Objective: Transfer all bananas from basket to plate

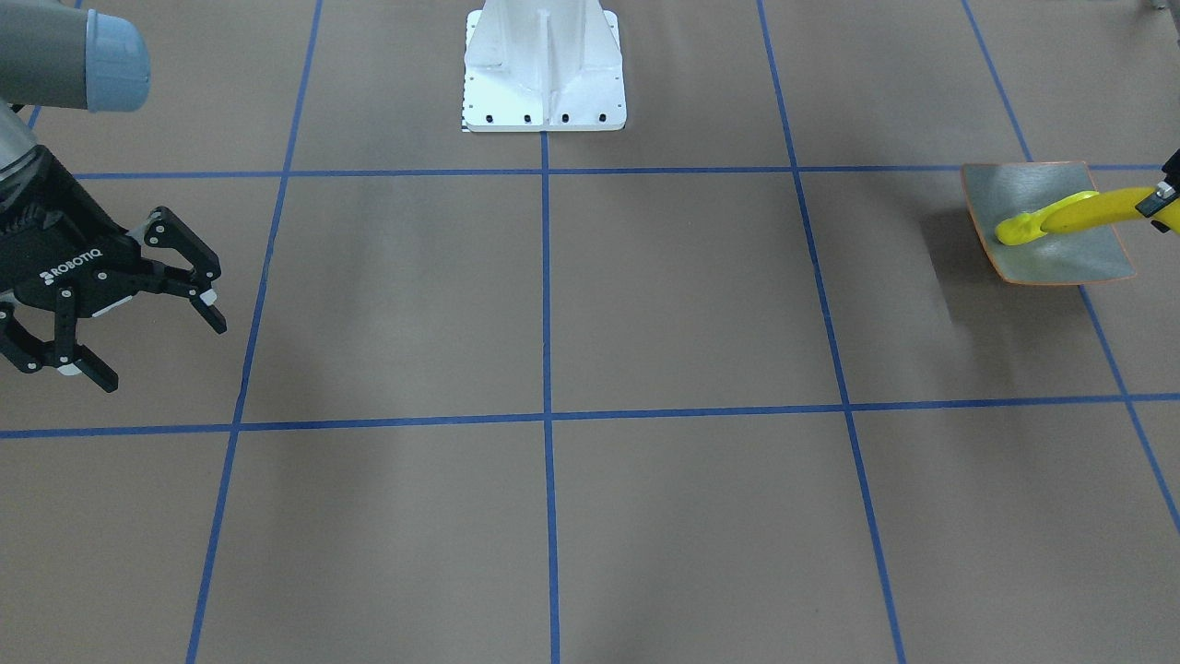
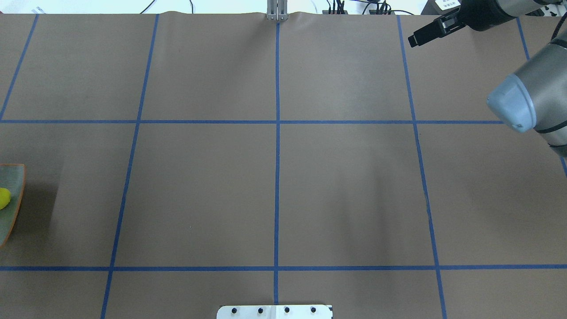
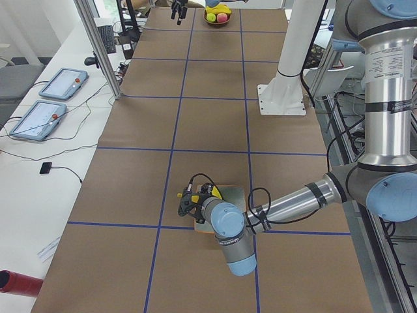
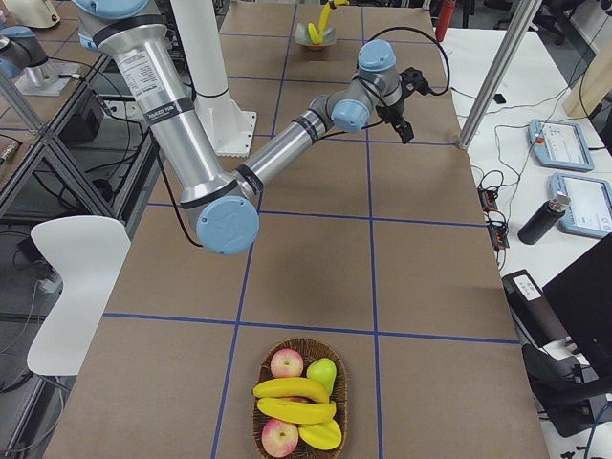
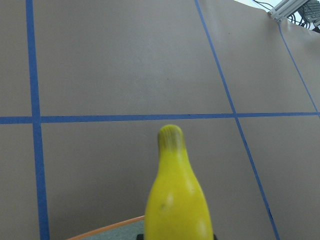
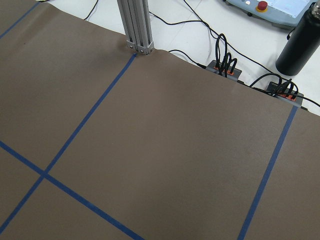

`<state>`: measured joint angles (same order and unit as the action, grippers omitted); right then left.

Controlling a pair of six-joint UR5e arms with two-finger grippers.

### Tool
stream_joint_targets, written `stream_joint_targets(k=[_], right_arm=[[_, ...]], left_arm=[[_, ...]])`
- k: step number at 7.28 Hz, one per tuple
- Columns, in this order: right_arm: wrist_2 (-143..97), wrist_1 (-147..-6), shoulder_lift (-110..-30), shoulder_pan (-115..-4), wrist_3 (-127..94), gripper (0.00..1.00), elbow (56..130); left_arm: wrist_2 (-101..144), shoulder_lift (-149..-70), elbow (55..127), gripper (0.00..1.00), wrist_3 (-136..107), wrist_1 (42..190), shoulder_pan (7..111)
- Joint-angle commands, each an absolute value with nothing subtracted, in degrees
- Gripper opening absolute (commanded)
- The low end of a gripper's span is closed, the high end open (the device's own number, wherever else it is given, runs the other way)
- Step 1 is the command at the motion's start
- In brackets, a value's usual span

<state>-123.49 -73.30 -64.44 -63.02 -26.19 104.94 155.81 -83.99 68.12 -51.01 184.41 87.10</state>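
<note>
My left gripper (image 1: 1165, 199) is shut on an orange-yellow banana (image 1: 1097, 210) and holds it just above the grey-green plate (image 1: 1069, 263) with the orange rim. A second, brighter banana (image 1: 1021, 230) lies on the plate. In the left wrist view the held banana (image 5: 177, 195) points out over the plate's rim (image 5: 107, 229). Two more bananas (image 4: 295, 399) lie in the wicker basket (image 4: 258, 430) at the table's other end. My right gripper (image 1: 161, 349) is open and empty above the bare table, far from both.
The basket also holds two apples (image 4: 287, 363), a green pear (image 4: 323, 373) and a yellow fruit. The white robot base (image 1: 544, 69) stands at the table's middle edge. An aluminium post (image 6: 136, 25) and cables stand at the far edge.
</note>
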Motion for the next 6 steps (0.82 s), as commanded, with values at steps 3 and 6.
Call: stream_joint_targets(k=[3, 6], right_arm=[[-123.49, -73.30, -64.51, -62.93, -26.19, 0.99, 104.85], [-123.49, -73.30, -64.51, -62.84, -26.19, 0.99, 104.94]], left_arm=[[153.28, -85.95, 68.55, 0.29, -54.03, 184.31, 87.01], [153.19, -86.57, 69.87, 0.29, -57.22, 184.74, 87.01]])
